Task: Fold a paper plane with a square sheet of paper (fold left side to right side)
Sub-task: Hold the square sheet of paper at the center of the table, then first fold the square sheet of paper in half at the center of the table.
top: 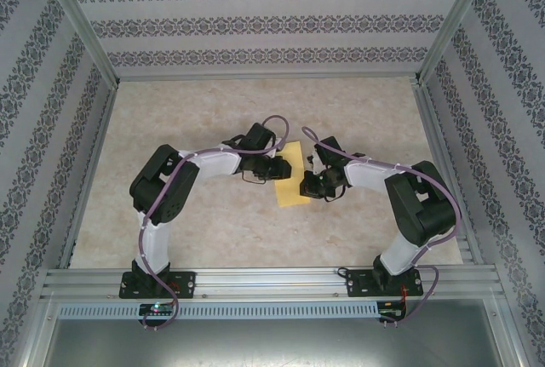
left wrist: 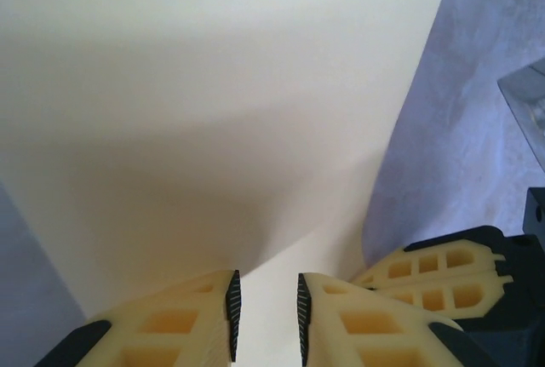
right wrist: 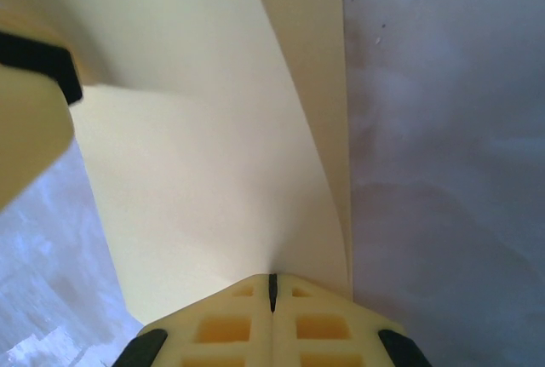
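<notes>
Square sheet of paper [top: 292, 177] pinched in closed right gripper [right wrist: 272, 287]; left gripper [left wrist: 266, 303] slightly apart, straddling edge.

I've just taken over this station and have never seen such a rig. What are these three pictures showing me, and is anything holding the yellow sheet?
Two robot arms are bolted at the near edge of a table. The overhead picture looks down from behind them, with the left arm on the left. Between their tips lies the square sheet of paper, yellow and partly curled over. The other two pictures come from a camera on each wrist, looking along that arm's own fingers. The left gripper stands slightly open with the paper ahead of it, seemingly gripping nothing. The right gripper is shut, pinching the sheet where it curls up.
</notes>
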You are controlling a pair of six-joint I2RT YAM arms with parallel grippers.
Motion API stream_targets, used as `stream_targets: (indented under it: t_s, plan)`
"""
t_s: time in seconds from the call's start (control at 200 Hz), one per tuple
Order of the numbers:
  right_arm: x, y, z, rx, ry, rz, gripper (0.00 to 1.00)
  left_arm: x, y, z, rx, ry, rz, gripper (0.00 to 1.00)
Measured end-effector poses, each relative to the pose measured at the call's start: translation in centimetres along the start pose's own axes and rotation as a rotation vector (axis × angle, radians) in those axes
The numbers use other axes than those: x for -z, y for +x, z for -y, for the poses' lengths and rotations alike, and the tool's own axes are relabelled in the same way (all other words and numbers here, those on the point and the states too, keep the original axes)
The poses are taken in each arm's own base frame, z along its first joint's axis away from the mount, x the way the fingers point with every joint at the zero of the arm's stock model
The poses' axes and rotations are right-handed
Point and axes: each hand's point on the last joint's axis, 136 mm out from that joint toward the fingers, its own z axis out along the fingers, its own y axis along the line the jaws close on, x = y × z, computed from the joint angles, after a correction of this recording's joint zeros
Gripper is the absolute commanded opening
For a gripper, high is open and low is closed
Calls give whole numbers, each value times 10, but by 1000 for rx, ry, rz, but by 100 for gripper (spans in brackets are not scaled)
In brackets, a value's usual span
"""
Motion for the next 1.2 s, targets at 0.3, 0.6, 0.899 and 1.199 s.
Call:
stream_targets:
  t_s: [0.3,0.6,0.899,1.199]
  plan:
    - [0,0,1,5,11,-4,5,-1,-6,-11,18,-8,12,28]
    - [0,0,1,18,15,-8,5,-5,-13,-24,41,1,17,27]
    - [0,0,1,19,16,-7,5,-2,-33,-34,65,8,47,28]
    - [0,0,1,18,16,-7,5,19,-87,-74,124,-41,169,28]
